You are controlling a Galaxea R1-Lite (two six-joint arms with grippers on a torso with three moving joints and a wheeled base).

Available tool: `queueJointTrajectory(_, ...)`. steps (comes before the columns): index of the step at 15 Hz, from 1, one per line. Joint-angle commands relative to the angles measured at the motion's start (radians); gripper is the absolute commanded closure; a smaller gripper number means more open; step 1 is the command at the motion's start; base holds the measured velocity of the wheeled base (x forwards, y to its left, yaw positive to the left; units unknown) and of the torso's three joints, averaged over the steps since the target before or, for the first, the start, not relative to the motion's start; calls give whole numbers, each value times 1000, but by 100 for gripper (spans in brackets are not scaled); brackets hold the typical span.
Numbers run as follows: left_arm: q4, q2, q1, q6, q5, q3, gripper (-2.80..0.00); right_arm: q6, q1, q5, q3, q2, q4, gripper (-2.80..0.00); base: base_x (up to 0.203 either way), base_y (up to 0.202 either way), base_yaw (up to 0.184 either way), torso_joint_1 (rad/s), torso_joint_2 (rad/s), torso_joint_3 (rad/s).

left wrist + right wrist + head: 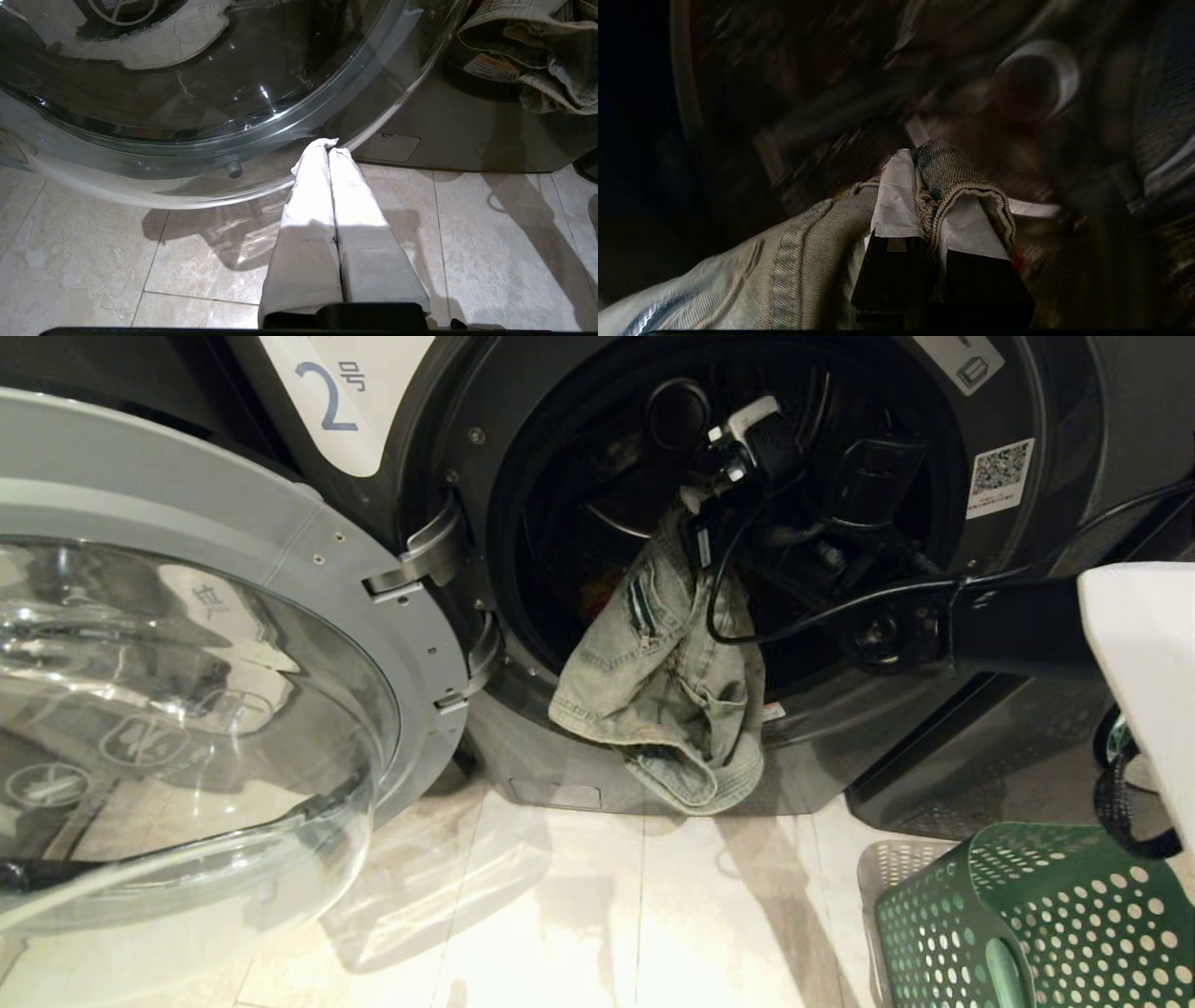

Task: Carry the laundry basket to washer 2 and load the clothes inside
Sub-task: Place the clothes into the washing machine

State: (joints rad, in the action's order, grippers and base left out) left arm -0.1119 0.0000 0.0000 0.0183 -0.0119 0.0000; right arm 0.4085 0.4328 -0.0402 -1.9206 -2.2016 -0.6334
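One garment: a pale grey denim piece (667, 681) hangs out of the drum mouth of washer 2 (1046, 392), its lower end drooping over the door sill toward the floor (579, 915).
Right hand (924, 161): reaches inside the drum, above the hanging cloth, its fingers (896, 196) clamped together on a folded hem at the garment's top edge.
Left hand (328, 144): fingers pressed together, holding nothing, well above the floor just beside the open glass door (187, 663).
Washer door: swung wide to the robot's left.
Laundry basket (1046, 915): green, on the floor to the robot's right, well apart from both hands.
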Motion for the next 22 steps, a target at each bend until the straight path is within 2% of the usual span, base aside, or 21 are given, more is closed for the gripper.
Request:
queueJointTrajectory(1,-2,0,0,2,0,40,0,9,-8,14,-50,-117,-115,0,0,0,0,0,0,0)
queueJointTrajectory(4,0,0,0,2,0,40,0,22,-23,15,-48,-127,-332,0,0,0,0,0,0,0)
queueJointTrajectory(7,-1,0,0,0,0,40,0,22,-31,10,-48,-132,-385,0,0,0,0,0,0,0)
queueJointTrajectory(9,-2,0,0,1,0,40,0,27,-32,13,-45,-139,-335,0,0,0,0,0,0,0)
queueJointTrajectory(15,-2,0,0,0,0,40,0,27,-64,11,-50,-125,-1,0,0,0,0,0,0,0)
queueJointTrajectory(16,-1,0,0,1,0,40,0,27,-65,13,-51,-122,15,0,0,0,0,0,0,0)
queueJointTrajectory(17,-2,0,0,1,0,40,0,27,-65,13,-49,-124,10,-280,0,0,0,0,0,0)
queueJointTrajectory(22,0,0,0,2,0,40,0,16,-65,17,-49,-119,37,-280,0,0,0,0,0,0)
